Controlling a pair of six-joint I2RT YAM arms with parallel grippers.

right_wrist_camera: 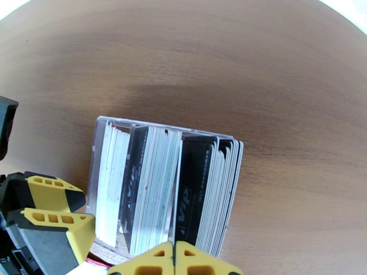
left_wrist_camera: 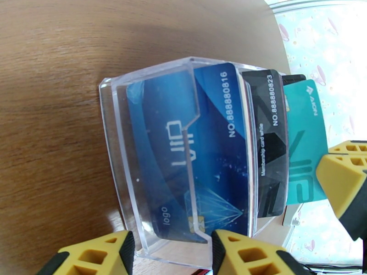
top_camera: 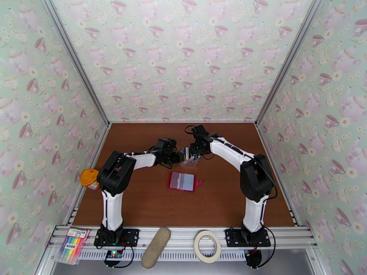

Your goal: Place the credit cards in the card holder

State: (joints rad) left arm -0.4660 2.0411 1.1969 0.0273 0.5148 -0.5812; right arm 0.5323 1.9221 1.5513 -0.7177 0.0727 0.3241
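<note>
Now reaching inward with both arms, elbows up, to meet at mid-table.
Extended from 8 o'clock with the left gripper, jaws half apart at one end of a clear stand; cannot tell whether gripping it. Extended from 4 o'clock with the right gripper, pinched fully closed atop the cards; unclear whether on one. Upright in the stand, blue, black and teal, at 3 o'clock of the left gripper and 9 o'clock of the right. Open on the table near 6 o'clock of the stand: the red wallet, apart from both grippers.
</note>
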